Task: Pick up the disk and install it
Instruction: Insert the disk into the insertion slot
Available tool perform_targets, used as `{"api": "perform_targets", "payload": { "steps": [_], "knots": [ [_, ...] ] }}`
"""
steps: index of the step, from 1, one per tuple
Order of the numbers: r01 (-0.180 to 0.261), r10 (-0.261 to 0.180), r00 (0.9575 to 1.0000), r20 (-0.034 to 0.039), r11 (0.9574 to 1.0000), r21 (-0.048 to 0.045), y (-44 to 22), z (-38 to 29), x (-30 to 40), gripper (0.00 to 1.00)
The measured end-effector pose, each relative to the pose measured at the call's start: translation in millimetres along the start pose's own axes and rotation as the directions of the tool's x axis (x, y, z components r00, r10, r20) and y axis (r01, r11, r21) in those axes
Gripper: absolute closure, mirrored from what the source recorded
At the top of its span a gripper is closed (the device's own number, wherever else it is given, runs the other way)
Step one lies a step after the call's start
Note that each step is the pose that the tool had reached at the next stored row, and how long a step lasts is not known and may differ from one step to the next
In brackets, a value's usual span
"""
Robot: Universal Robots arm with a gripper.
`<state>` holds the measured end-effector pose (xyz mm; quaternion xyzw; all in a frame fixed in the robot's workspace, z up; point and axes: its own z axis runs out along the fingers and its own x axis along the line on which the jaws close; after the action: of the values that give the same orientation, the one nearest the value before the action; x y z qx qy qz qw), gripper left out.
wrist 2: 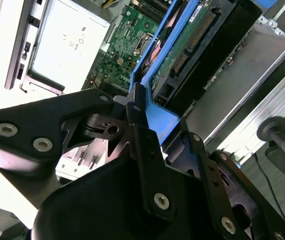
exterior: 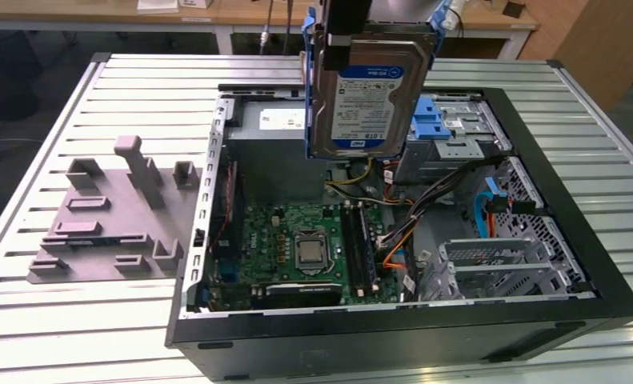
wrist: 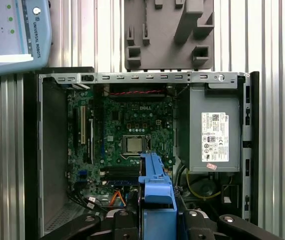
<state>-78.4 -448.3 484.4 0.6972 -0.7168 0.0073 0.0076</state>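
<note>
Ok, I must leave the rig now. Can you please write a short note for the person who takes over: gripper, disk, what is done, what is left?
The gripper is shut on the disk, clamped on its blue carrier.
The disk hangs upright in the air above the open computer case, its label facing the exterior camera.
Done: the disk is picked up.
Left: the install. The disk sits in no bay of the case yet.
A grey fixture plate lies on the table, at the exterior view's left of the case.

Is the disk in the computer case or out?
Out: the disk hangs upright above the open case, gripped by the end effector.
</note>
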Motion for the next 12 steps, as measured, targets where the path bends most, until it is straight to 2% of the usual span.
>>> {"api": "perform_targets", "payload": {
  "steps": [7,12],
  "knots": [
    [0.000,0.000,1.0000,0.0001,1.0000,0.0000,-0.3,0.1,0.1,0.64],
    [0.000,0.000,1.0000,0.0007,1.0000,0.0000,-0.4,1.1,5.1,0.64]
  ]
}}
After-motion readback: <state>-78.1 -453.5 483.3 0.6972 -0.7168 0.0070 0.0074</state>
